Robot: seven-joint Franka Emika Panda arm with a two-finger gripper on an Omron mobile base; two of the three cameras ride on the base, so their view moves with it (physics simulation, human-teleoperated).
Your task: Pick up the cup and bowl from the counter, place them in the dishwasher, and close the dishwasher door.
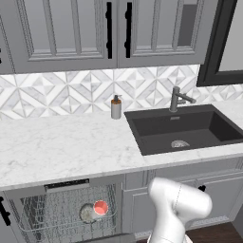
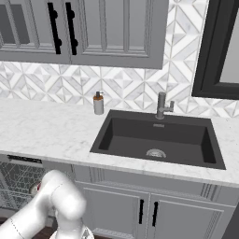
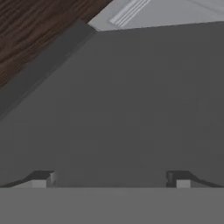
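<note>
The dishwasher stands open under the counter, with its grey wire rack in sight. In the rack sits the cup, its red-pink inside facing out. The bowl rests against the cup's left side. A strip of the dishwasher door shows low in the left base view. In the hand view my gripper is open and empty, its fingertips close over the flat dark grey dishwasher door. The rack also appears at the lower left of the right base view.
A black sink with a faucet is set into the counter on the right, and a soap dispenser stands by the backsplash. Grey panelled cabinets sit below the sink. Dark wood floor lies beyond the door's edge.
</note>
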